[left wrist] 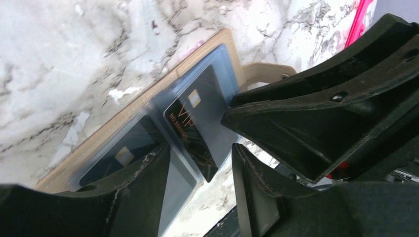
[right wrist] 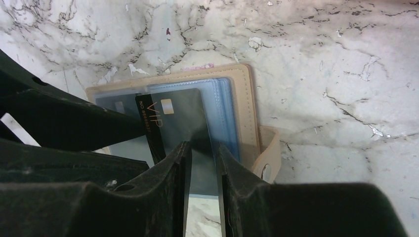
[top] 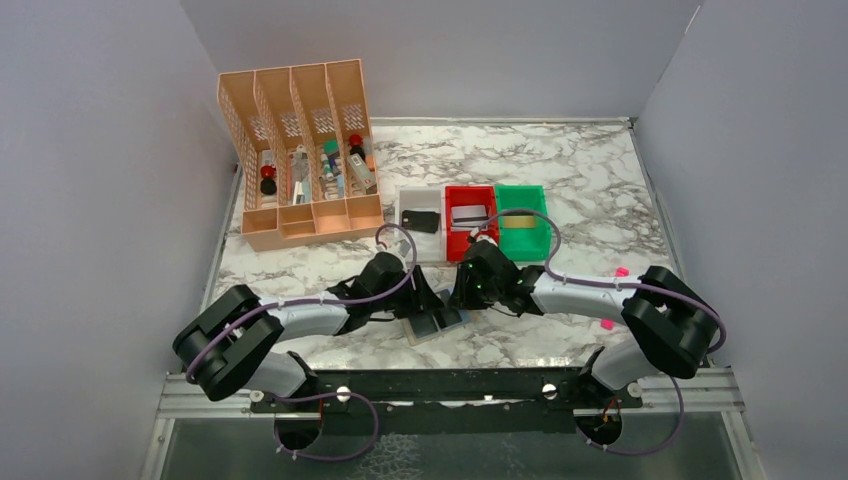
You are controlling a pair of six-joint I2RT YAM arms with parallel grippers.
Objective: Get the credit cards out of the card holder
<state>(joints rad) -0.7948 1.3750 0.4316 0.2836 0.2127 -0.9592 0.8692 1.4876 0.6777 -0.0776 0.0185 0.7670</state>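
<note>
The right pincer [right wrist: 202, 148], nearly closed, sits over a black VIP card [right wrist: 173, 116] half out of the card holder [right wrist: 243, 98] beneath it, the left pincer [left wrist: 200, 148] splayed alongside; three cards [top: 468, 215] lie in bins [top: 470, 189] beyond, another card [left wrist: 123, 155] sits sleeved.

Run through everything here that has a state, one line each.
card holder: open, lying flat.
black VIP card: skewed, partly out of its pocket.
second card: seated in its pocket.
left gripper: open over the holder.
right gripper: jaws narrowly apart at the VIP card; not gripping it.
white bin: holds a black card.
red bin: holds a silver-grey card.
green bin: holds a gold card.
</note>
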